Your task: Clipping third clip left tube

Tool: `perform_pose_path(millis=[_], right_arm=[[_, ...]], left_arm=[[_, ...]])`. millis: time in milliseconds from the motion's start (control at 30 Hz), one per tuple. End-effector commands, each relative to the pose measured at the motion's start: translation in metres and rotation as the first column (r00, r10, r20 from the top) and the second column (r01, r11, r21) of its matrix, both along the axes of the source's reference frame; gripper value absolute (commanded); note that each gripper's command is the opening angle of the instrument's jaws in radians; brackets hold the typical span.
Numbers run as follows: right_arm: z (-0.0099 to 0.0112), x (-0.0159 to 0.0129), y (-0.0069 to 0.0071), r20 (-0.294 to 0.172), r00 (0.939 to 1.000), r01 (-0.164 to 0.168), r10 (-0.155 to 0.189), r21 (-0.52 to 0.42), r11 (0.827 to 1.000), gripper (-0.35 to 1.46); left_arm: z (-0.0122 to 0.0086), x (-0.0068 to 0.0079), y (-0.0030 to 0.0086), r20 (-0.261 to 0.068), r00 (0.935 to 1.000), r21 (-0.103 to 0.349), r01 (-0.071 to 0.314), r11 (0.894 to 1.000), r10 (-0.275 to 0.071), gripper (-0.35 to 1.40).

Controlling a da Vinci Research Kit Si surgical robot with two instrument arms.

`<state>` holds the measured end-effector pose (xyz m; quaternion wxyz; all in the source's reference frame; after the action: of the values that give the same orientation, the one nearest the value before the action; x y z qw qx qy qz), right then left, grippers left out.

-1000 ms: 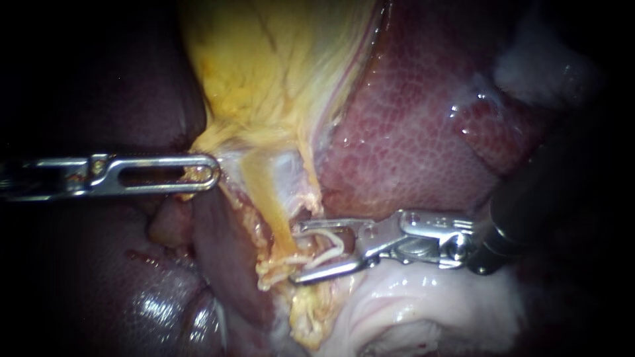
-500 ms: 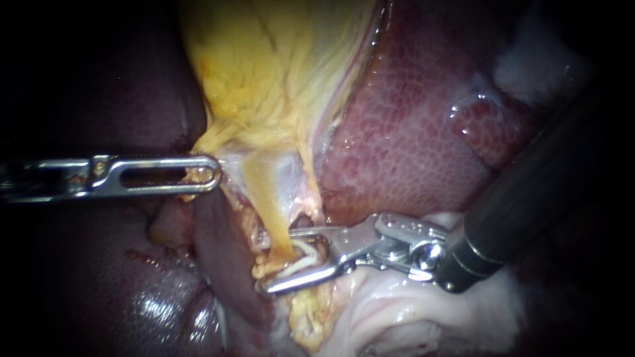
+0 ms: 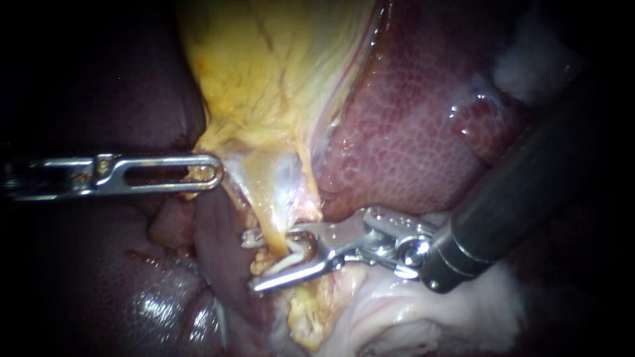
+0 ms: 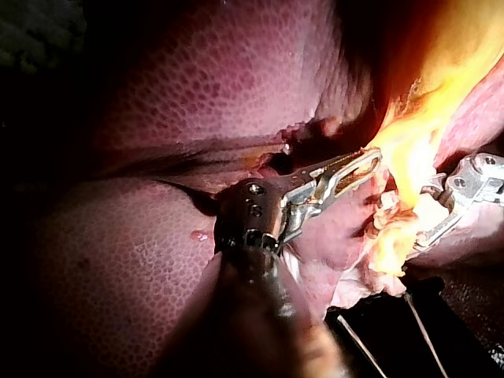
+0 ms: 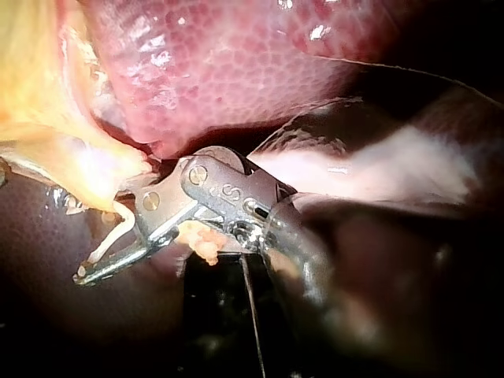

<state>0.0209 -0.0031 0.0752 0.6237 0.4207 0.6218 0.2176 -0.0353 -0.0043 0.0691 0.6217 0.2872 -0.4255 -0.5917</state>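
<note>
At the narrow lower end of the gallbladder, your left instrument had its jaws clamped on the yellow tissue, with its shaft lying level from the left side of the endoscope view. In the left wrist view the tips of those jaws were buried in the bright yellow tissue.

Just below that grip, a thin yellow tube ran down from the gallbladder and passed between the jaws of your right instrument, whose dark shaft came in from the right. Those jaws stood apart with the tube in the gap. The upper jaw reached across the tube and the lower jaw slanted under it. A white clip lay between them, right at the tube. Whether its legs went round the tube could not be made out.

In the right wrist view the lower jaw showed clear, with a white leg of the clip slanting toward its tip. The upper jaw was mostly hidden behind yellow tissue.

The mottled red liver lay above your right instrument, and pale tissue lay beneath its wrist. Your two instruments were near each other but not touching.
</note>
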Motion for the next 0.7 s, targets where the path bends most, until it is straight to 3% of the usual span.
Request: perform_pose_path(millis=[33,100,167,700], right_arm=[[0.0001,-0.0002,0.0001,0.005,1.0000,-0.002,0.002,0.006,1.000,0.44],[0.0003,-0.0009,0.0000,0.012,0.9997,0.022,-0.023,0.103,0.994,-0.03],[0.0004,-0.0011,-0.0002,0.038,0.9984,0.039,-0.043,0.096,0.995,-0.35],[0.0011,-0.0012,-0.0002,0.046,0.9976,0.048,-0.052,0.092,0.995,-0.35]], left_arm=[[0.0000,0.0000,0.0000,-0.001,1.0000,0.000,0.000,1.000,0.000,-0.35],[0.0000,-0.0001,0.0000,-0.001,1.0000,0.000,0.001,1.000,-0.001,-0.35],[0.0000,-0.0001,0.0000,-0.001,1.0000,0.000,0.001,1.000,-0.001,-0.35],[-0.0001,-0.0001,-0.0001,-0.002,1.0000,0.000,0.001,1.000,-0.001,-0.35]])
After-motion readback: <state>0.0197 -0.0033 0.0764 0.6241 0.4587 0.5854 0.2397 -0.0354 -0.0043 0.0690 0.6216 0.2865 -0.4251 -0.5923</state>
